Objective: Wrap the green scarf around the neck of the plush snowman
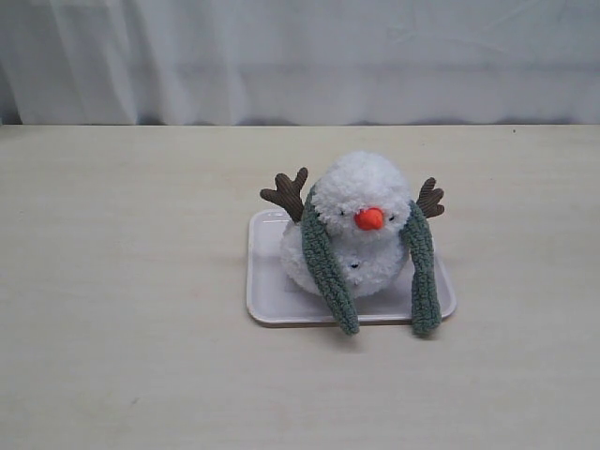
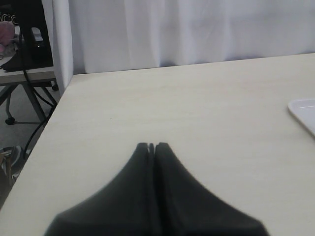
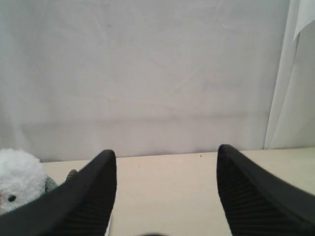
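Green scarf [image 1: 325, 267] tails closest, flopped over front rim of white tray [image 1: 265, 302], roughly middle of table [image 1: 122, 281]. Scarf runs behind plush snowman [image 1: 361, 185], tails hang down front, uncrossed. So draped, not wrapped yet imo. Left pincer [image 2: 151, 146] pinched closed, empty, near left table edge. Right pincer [image 3: 166, 151] partly open, empty. Next: grab one tail, cross it over front of snowman's neck [image 1: 367, 242].

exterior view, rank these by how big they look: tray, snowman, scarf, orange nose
1. white tray
2. plush snowman
3. green scarf, counting only the two strips that show; the part behind the head is hidden
4. orange nose, clearly the smallest
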Controlling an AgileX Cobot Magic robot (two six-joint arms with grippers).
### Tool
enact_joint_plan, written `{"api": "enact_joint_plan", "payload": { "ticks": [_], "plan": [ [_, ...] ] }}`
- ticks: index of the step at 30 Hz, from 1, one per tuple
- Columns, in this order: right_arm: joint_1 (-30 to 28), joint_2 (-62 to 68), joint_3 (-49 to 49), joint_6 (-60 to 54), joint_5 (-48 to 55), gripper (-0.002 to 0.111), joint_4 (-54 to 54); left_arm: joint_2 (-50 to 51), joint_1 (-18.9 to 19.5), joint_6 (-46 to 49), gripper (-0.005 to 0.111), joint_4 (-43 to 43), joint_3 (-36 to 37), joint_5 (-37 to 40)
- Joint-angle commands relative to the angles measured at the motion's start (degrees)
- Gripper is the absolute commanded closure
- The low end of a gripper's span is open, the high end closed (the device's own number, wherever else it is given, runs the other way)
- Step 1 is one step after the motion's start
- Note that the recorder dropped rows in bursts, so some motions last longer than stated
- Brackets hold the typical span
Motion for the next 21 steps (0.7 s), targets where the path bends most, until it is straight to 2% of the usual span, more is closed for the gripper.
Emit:
{"api": "enact_joint_plan", "payload": {
  "ticks": [1,11,21],
  "plan": [
    [-0.21,-0.25,1.78,0.65,-0.80,0.052,0.21,-0.13,0.08,-0.16,0.107,-0.07,0.12,-0.59],
    [2.68,-0.25,1.78,0.65,1.61,0.052,-1.01,-0.13,0.08,-0.16,0.107,-0.07,0.12,-0.59],
    [2.68,-0.25,1.78,1.04,10.16,0.052,-3.11,-0.13,0.08,-0.16,0.107,-0.07,0.12,-0.59]
  ]
}}
